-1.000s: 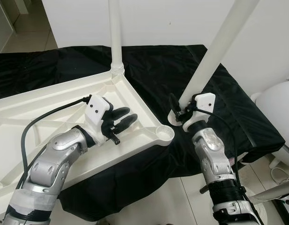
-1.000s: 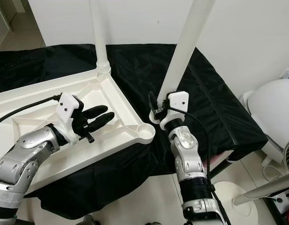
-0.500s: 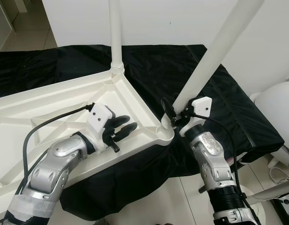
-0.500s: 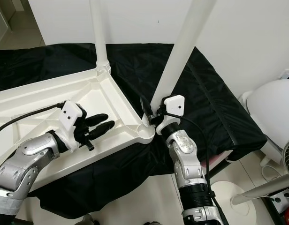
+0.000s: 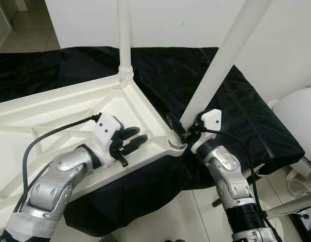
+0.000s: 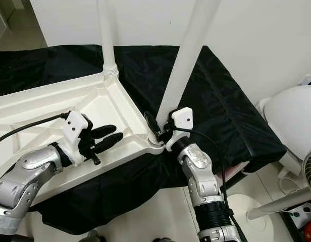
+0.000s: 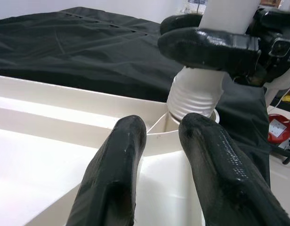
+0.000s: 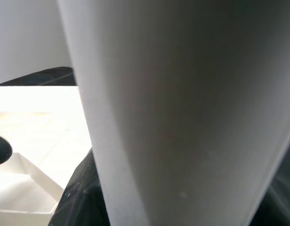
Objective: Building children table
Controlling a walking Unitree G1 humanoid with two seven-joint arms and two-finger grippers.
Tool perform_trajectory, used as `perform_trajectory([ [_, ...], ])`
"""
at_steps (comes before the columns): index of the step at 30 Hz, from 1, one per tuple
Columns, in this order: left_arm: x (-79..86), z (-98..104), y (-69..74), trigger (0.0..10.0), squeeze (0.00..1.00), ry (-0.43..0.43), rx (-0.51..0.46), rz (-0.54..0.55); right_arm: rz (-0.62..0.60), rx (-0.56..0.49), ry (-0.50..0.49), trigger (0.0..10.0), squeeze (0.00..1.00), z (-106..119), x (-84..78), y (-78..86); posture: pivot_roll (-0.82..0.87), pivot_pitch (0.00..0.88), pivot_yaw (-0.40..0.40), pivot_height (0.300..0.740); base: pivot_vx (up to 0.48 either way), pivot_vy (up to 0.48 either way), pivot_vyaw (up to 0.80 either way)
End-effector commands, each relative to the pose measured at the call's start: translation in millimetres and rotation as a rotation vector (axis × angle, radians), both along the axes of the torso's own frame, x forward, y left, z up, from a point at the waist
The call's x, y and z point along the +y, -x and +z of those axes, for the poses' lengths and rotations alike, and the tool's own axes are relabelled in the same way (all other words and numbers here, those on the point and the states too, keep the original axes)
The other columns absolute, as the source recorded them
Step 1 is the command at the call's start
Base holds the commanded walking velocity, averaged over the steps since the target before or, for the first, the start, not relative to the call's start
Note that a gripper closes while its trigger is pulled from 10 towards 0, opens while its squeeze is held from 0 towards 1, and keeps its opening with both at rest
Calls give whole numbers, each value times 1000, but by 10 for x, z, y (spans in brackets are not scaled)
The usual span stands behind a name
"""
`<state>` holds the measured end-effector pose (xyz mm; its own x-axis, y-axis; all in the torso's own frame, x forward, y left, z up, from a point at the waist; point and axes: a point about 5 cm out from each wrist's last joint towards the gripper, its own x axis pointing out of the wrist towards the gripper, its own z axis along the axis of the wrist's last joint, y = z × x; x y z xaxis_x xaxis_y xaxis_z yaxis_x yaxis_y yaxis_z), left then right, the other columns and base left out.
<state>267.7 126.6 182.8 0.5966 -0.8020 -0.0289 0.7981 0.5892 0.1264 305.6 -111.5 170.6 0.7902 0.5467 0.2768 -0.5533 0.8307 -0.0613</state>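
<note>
My right end effector (image 5: 176, 127), fingers clamped around the lower end of the leg (image 5: 218, 63), has carried that end leftward over the last second. It was out over the black cloth (image 5: 231, 101) beside the corner; now its ribbed tip sits at the socket (image 5: 176, 145) in the tabletop's near corner, lower centre of the left eye frame. In the left wrist view the ribbed end (image 7: 194, 94) rests on the socket rim, leaning, not visibly sunk in. Judgement: leg is located but not seated; it needs standing up straighter, then pressing or twisting home.

My left end effector (image 5: 131, 141) lies on the inverted tabletop (image 5: 44, 108) just left of the socket, fingers slightly parted, gripping nothing, apparently steadying the panel.

The other leg (image 5: 124, 35) stands upright in the far corner, upper centre.

Edges: the socket corner overhangs the cloth near its front edge; a hard sideways push could slide the panel. Open room lies right of the leg, over cloth. Wall close behind.
</note>
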Motion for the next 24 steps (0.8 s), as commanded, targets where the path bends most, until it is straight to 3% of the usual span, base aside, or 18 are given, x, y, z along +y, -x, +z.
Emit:
perform_trajectory([
  [1, -18, -24, 54, 10000, 0, -14, 17, -54, 8, 22, -5, 10000, 0, -37, -2, 15, 183, 116, -57, 740, 0, 0, 0],
  [24, -39, -3, 76, 10000, 0, -17, 13, -74, 5, 39, 19, 10000, 0, -82, -39, 22, 187, 108, -52, 740, 0, 0, 0],
])
